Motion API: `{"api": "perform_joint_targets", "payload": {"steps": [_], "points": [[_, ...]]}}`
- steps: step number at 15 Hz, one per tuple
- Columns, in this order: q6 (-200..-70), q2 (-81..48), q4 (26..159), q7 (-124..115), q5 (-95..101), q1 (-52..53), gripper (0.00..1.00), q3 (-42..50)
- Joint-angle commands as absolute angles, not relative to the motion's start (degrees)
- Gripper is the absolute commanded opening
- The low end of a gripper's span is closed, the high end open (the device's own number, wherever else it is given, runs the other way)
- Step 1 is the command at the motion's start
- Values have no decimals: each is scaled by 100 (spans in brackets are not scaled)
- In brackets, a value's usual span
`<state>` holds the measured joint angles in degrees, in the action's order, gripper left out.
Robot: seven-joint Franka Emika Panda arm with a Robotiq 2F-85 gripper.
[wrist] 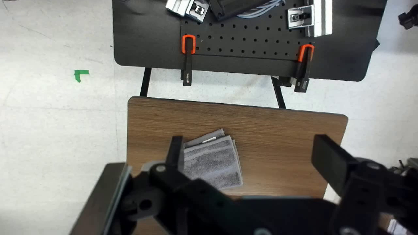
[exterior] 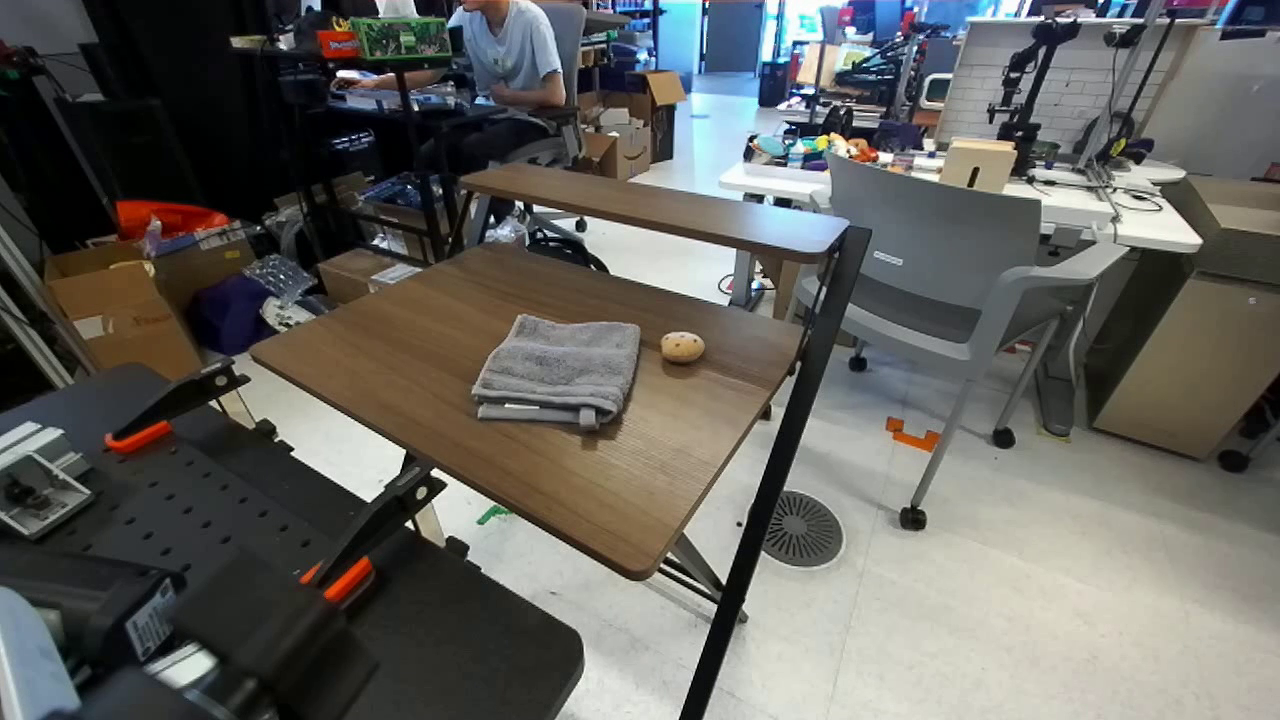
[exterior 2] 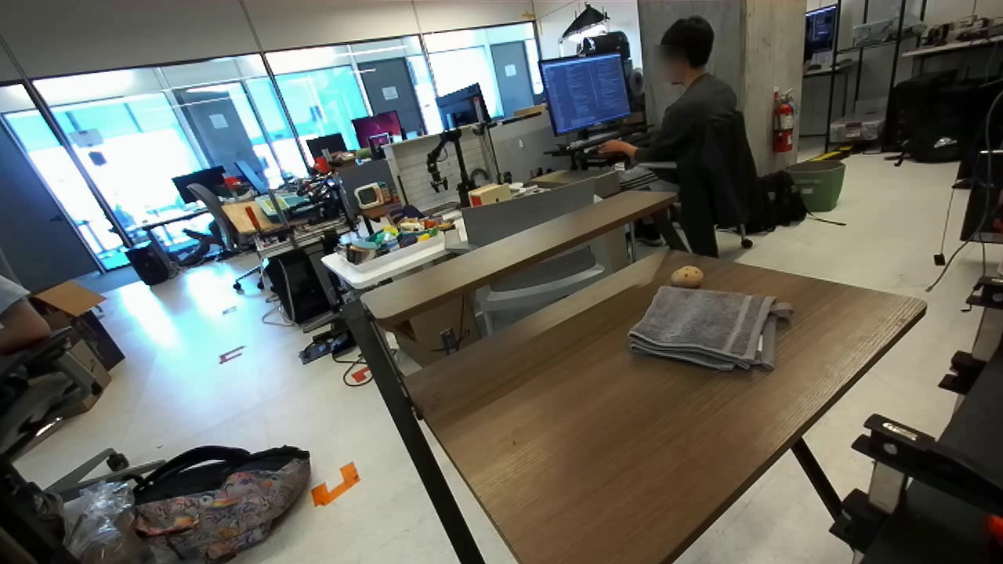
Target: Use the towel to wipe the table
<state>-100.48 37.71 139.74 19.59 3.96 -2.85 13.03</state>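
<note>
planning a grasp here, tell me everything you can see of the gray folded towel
The gray, roughly square, folded cloth towel looks soft and fuzzy, with smoother bands across its face. Its layers lie stacked, slightly uneven; a narrow gray strip with a small white mark shows along one side. It rests flat on the brown wood-grain table, with nothing else seen touching it.

Below our one gripper [wrist: 249,151] we count one brown table [wrist: 277,147], one gray towel [wrist: 212,166] and, in both exterior views, one tan potato [exterior: 683,348]. To the gripper's side, toward the top of the wrist view, we find one black bench [wrist: 147,42], two clamps [wrist: 187,70] and two silver brackets [wrist: 321,18]. Well away from the gripper, in an exterior view, we see one fire extinguisher [exterior 2: 783,129] and one green bin [exterior 2: 816,186].
</note>
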Motion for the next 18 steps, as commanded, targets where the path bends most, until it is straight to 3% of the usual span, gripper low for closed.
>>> {"api": "perform_joint_targets", "payload": {"steps": [1, 10, 18], "points": [[-10036, 3762, 13963, 1978, 374, -325, 100, 1269], [-10529, 3425, 13802, 1559, -301, -342, 100, 1486], [-13152, 746, 13250, 970, -1203, -591, 100, 2188]]}}
